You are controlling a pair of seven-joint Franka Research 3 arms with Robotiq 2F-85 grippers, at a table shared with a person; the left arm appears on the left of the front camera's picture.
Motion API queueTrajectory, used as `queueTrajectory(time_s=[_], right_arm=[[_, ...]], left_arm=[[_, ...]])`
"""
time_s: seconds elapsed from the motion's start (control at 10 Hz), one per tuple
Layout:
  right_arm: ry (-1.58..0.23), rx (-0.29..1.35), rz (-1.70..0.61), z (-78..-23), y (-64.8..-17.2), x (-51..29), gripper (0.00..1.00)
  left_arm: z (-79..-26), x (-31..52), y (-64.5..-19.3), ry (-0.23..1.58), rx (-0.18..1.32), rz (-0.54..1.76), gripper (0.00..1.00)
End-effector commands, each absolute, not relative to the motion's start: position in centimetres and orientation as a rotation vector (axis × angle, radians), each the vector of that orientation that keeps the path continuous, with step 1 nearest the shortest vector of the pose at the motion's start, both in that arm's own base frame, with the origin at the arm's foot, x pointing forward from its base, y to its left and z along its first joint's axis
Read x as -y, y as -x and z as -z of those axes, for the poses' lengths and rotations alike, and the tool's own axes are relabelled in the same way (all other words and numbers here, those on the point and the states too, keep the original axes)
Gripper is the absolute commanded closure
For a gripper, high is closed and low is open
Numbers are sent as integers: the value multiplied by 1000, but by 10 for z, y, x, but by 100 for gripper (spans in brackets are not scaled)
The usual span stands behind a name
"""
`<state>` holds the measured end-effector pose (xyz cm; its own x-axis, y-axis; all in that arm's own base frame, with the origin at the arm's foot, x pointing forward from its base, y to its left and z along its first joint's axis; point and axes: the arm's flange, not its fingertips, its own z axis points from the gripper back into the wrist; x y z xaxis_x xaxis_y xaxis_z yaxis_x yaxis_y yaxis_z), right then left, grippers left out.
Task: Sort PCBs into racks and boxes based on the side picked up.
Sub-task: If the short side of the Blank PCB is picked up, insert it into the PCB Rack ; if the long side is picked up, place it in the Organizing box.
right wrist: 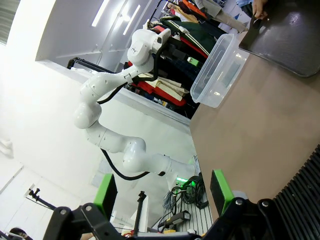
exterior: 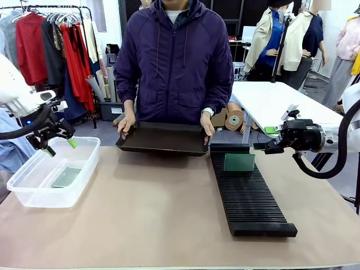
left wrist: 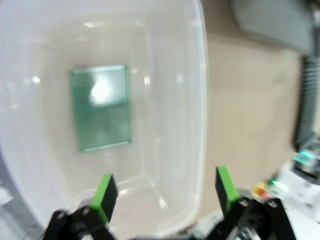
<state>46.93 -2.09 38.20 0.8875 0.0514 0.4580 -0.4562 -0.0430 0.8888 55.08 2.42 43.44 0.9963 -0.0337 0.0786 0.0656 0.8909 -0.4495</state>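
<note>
One PCB (left wrist: 101,108) lies in the tub (left wrist: 200,100), seemingly below the wide-open left pincer (left wrist: 163,192).

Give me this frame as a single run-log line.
left gripper: open, above box | right gripper: open, empty | PCBs: one flat in box, one upright in rack | person: holding tray

So one green PCB (exterior: 67,176) lies flat on the bottom of the clear plastic box (exterior: 34,198), dotted face up. Another PCB (exterior: 239,162) stands upright in a far-end slot of the long black rack (exterior: 250,202).
</note>
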Motion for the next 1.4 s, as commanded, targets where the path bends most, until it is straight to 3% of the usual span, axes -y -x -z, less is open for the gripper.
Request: queueTrajectory(time_s=[0.0, 0.5, 0.8, 1.2, 1.3], right_arm=[[-1566, 332, -429, -384, -470, 20, 0], [-1566, 332, -429, -384, -470, 20, 0], [-1566, 332, -429, -384, -470, 20, 0], [-1566, 332, -429, -384, -470, 20, 0], [-1566, 332, -429, -384, -470, 20, 0]], left_arm=[[-440, -40, -538, 712, 76, 46, 0], [-442, -56, -508, 1160, 105, 12, 0], [-435, -51, -493, 1329, 186, -18, 0], [-422, -55, -485, 1425, 212, -99, 0], [-425, -53, -492, 1364, 170, -91, 0]])
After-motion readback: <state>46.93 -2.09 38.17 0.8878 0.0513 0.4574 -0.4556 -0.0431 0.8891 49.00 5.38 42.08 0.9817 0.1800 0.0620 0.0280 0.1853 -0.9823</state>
